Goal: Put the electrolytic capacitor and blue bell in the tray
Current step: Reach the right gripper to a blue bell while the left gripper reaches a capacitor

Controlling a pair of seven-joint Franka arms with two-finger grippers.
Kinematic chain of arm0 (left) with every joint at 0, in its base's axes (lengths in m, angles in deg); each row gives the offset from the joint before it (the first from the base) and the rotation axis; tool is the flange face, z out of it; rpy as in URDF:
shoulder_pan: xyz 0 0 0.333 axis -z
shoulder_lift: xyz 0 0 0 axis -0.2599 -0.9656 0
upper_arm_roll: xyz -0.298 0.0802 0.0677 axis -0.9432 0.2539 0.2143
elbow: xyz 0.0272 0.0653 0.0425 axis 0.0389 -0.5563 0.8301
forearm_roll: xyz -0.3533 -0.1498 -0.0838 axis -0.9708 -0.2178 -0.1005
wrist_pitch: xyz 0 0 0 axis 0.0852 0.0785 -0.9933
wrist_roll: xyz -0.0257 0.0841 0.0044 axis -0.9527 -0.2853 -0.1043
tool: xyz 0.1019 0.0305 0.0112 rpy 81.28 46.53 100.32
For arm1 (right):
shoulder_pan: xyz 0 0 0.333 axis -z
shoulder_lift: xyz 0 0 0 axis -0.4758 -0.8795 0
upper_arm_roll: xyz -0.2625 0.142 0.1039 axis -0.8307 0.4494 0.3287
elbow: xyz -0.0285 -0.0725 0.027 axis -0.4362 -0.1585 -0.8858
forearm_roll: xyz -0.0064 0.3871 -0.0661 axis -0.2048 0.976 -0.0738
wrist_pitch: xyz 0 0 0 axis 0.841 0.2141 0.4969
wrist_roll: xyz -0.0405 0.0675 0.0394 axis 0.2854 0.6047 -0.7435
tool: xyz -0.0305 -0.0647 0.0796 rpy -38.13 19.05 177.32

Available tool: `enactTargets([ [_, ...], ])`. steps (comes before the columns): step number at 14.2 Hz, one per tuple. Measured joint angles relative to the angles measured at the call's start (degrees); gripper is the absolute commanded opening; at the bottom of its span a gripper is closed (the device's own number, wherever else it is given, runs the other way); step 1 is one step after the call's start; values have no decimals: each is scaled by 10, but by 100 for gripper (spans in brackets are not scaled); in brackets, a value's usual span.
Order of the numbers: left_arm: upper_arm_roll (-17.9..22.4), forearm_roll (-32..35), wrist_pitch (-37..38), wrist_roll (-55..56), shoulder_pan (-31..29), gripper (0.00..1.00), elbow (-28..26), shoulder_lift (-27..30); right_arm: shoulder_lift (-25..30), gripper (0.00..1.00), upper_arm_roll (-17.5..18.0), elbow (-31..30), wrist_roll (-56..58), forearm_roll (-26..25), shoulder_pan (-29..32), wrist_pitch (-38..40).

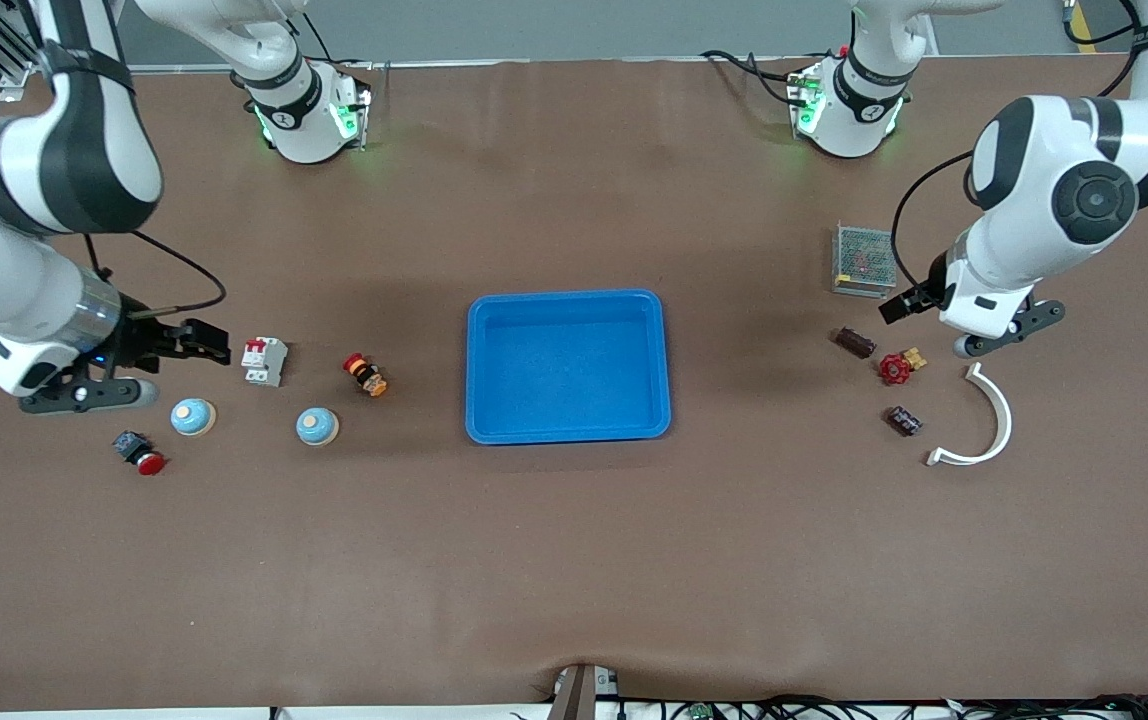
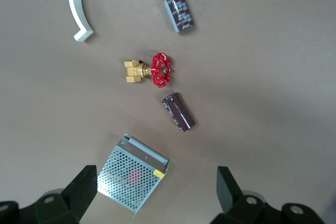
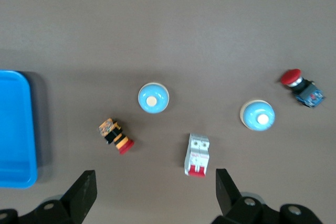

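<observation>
The bright-blue tray (image 1: 568, 298) lies empty mid-table; its edge shows in the right wrist view (image 3: 16, 129). Two blue bells (image 1: 193, 416) (image 1: 317, 426) sit toward the right arm's end, both in the right wrist view (image 3: 153, 98) (image 3: 258, 115). Two dark electrolytic capacitors (image 1: 855, 342) (image 1: 903, 420) lie toward the left arm's end, both in the left wrist view (image 2: 178, 111) (image 2: 179, 12). My left gripper (image 1: 906, 304) (image 2: 156, 192) is open and empty over the table between the mesh box and the capacitors. My right gripper (image 1: 204, 342) (image 3: 155, 192) is open and empty beside the circuit breaker.
A metal mesh box (image 1: 864, 260), a red-handled brass valve (image 1: 897, 368) and a white curved piece (image 1: 984, 420) lie by the capacitors. A white circuit breaker (image 1: 264, 360), a red-capped emergency button (image 1: 365, 374) and a red push button (image 1: 139, 452) lie by the bells.
</observation>
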State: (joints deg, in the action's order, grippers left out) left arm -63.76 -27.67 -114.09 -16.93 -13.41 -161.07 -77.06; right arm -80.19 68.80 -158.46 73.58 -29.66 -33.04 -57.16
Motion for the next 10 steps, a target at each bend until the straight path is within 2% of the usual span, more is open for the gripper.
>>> enactTargets([
  [2, 1, 0, -48, 18, -2, 100, -38, -1, 0, 100, 0, -52, 0, 0, -4, -76],
  [5, 1, 0, -87, 40, -14, 100, -65, -7, -1, 100, 0, -115, 0, 0, -13, -165],
  [8, 1, 0, -124, 84, -21, 96, -84, -22, -7, 100, 0, -143, -2, 0, -26, -196],
  [10, 1, 0, -138, 113, -21, 90, -91, -35, -20, 100, 1, -145, -2, 0, -31, -204],
])
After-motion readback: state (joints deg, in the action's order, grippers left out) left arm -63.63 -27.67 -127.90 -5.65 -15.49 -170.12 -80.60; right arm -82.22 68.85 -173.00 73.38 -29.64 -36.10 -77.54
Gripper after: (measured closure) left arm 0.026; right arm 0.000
